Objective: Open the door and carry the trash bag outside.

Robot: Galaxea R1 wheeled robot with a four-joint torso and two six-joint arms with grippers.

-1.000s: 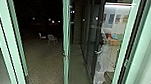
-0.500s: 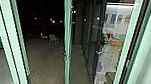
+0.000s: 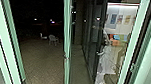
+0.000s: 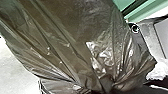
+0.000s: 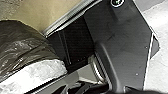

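The yard (image 3: 40, 65) lies dark beyond the open door (image 3: 67, 44), whose left post (image 3: 4, 41) and right post (image 3: 131, 48) now stand farther apart in the head view than half a second ago. The camera has shifted, a sign that the robot is edging toward the gap with the opening step apparently done and the carry under way. The bag (image 4: 62, 37), brown and gathered, is with the robot near the door's green framing. Outside, past the door, sits a pale chair (image 3: 53, 39). Whether either claw is wide or narrow cannot be told.
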